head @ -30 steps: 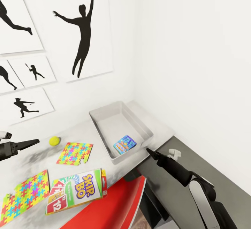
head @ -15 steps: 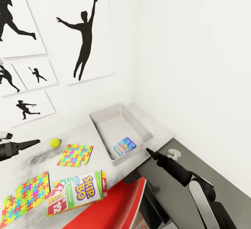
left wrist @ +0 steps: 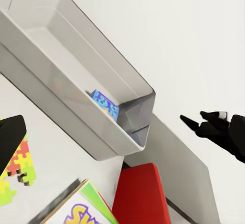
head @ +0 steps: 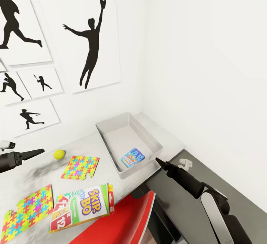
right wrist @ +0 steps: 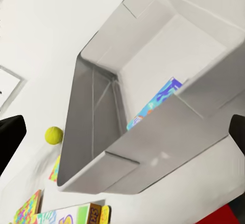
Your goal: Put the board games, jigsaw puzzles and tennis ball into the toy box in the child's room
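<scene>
Shifted slightly since earlier frame: whole head view, camera moved; things on table (head: 111, 169) unmoved. Blue game (head: 132, 157) inside toy box (head: 107, 145), lying flat by near wall. Skip-Bo (head: 82, 206) flat at table's front edge, above red chair (head: 126, 220). Two puzzles (head: 80, 167) (head: 26, 212) flat on table, ball (head: 59, 154) just beside farther one. Left gripper (head: 37, 152) hovering near ball, empty; opening cannot be told. Right gripper (head: 160, 162) just beside box's near corner, holding nothing, fingers spread wide in wrist view.

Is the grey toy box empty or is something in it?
Not empty: the toy box holds one blue board game, lying flat by its near wall.
</scene>
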Controlling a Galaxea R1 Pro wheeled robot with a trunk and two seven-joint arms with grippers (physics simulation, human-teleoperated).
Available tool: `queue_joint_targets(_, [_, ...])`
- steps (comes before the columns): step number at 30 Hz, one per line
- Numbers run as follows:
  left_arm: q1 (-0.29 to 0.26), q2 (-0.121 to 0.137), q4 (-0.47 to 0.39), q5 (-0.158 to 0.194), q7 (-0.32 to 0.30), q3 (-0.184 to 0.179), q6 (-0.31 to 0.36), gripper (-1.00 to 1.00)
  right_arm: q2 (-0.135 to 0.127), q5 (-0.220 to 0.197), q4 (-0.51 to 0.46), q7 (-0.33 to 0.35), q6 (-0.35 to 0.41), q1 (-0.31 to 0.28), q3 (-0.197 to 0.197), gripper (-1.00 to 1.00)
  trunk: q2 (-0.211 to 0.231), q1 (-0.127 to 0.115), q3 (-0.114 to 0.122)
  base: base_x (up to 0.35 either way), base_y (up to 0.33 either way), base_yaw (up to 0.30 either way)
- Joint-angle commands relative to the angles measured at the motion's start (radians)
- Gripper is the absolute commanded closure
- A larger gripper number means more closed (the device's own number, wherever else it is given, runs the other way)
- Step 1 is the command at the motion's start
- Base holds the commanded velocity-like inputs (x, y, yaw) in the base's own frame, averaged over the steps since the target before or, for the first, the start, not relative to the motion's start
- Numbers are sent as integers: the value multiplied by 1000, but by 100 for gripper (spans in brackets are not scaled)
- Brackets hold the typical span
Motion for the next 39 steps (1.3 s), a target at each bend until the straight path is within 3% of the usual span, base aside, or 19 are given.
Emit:
queue_joint_targets(1, [-1,-1,0,-1,-5,0,11,-100,0,-7,-1,0,6,-1,-1,-100,-1,0,0,0,0,0])
queue_joint_targets(39, [-1,-12,-1,0,-5,0,10,-100,7,-5,-1,0,-10,-1,1,-100,-1,0,63,0,0,0])
